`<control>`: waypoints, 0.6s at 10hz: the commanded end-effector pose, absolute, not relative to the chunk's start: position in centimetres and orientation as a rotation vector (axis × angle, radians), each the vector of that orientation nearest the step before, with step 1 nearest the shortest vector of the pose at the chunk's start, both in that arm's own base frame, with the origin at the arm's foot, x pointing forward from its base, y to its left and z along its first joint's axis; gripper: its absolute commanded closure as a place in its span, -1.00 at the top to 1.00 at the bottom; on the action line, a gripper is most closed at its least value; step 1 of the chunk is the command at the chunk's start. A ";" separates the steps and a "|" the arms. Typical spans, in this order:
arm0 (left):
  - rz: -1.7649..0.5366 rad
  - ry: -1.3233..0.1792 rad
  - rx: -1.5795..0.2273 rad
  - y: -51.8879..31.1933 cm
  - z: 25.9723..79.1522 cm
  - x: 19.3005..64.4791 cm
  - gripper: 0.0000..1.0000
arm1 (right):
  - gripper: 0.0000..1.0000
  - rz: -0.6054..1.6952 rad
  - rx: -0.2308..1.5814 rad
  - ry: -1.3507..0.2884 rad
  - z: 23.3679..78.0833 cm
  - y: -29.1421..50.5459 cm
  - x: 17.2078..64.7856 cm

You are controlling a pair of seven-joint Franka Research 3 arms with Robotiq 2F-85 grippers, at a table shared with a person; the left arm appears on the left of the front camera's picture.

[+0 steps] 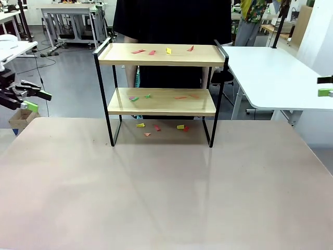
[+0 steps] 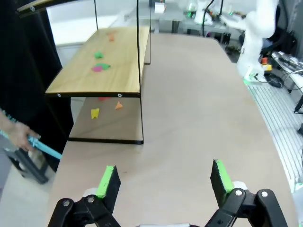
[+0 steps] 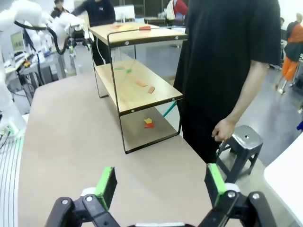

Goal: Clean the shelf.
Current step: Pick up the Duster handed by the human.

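Note:
The shelf stands at the far middle of the table, two light boards in a black frame. Several coloured paper scraps lie on its top board, more scraps on the lower board, and others on the table under it. My left gripper hovers open off the table's left edge, far from the shelf. My right gripper hangs open at the right edge. The left wrist view has the open left gripper above the table, with the shelf ahead. The right gripper is open and faces the shelf.
A person in a black shirt stands right behind the shelf, one hand hanging down, the other hand holding a thin blue thing. A metal stool stands beside them. A white table adjoins at the right.

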State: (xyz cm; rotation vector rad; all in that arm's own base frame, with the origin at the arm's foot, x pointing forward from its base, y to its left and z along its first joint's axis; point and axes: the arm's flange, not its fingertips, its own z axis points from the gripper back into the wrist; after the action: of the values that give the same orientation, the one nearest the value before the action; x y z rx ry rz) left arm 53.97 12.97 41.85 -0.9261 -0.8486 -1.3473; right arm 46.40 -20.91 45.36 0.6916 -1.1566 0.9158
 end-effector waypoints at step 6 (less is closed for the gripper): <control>-1.330 -1.081 -1.000 15.8 41.2 56.8 1.00 | 1.00 0.838 0.751 -1.260 42.6 -25.9 48.4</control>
State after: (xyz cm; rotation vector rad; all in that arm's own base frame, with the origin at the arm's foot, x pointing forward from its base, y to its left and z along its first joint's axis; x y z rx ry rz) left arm 56.71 15.69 41.05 -0.9935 -1.0424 -1.3263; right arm 48.00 -25.74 42.32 0.7506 -1.2134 0.8362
